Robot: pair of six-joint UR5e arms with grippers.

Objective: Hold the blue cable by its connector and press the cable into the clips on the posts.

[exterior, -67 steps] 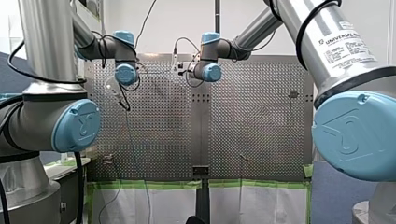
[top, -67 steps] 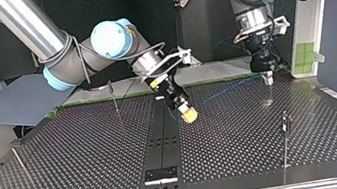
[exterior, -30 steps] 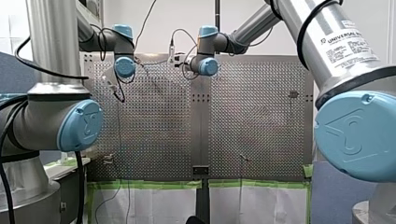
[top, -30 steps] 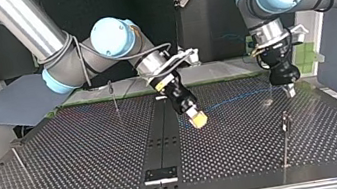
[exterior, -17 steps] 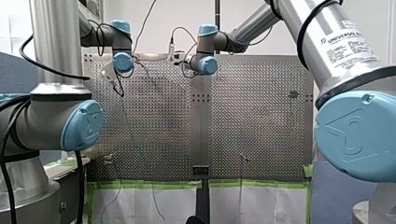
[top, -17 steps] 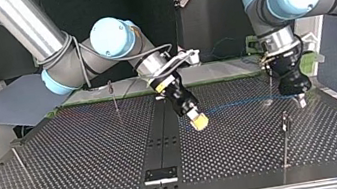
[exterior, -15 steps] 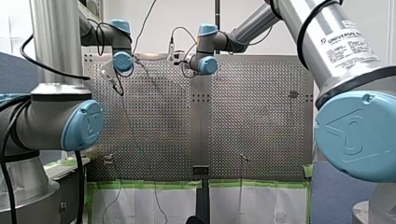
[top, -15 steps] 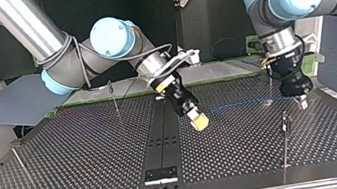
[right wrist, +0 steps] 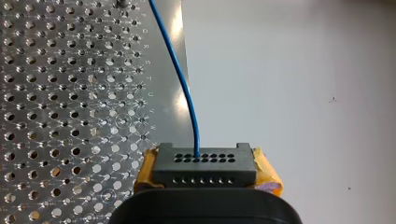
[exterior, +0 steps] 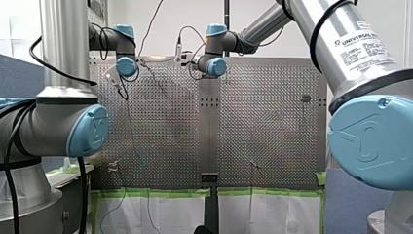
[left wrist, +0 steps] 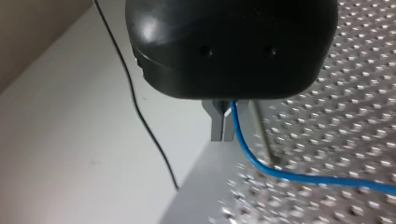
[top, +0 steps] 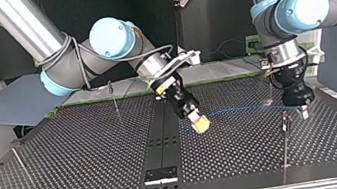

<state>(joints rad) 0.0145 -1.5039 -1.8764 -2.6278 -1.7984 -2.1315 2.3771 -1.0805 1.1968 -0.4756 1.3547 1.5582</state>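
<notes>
yellow-padded right tool point(top: 201, 124) clamps the connector point(right wrist: 204, 173) (blue cable point(right wrist: 177, 65) trailing out).

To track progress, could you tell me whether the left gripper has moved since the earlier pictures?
Yes. In the top view my left gripper has moved toward the view's right and nearer the camera, from behind the thin post to beside its top.

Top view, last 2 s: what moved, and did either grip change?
My left gripper, shut on the thin blue cable, swung toward the top view's right and nearer the camera, ending beside the thin metal post. My right gripper, shut on the black connector, drifted slightly the same way. Both grips and the post stayed as they were.
</notes>
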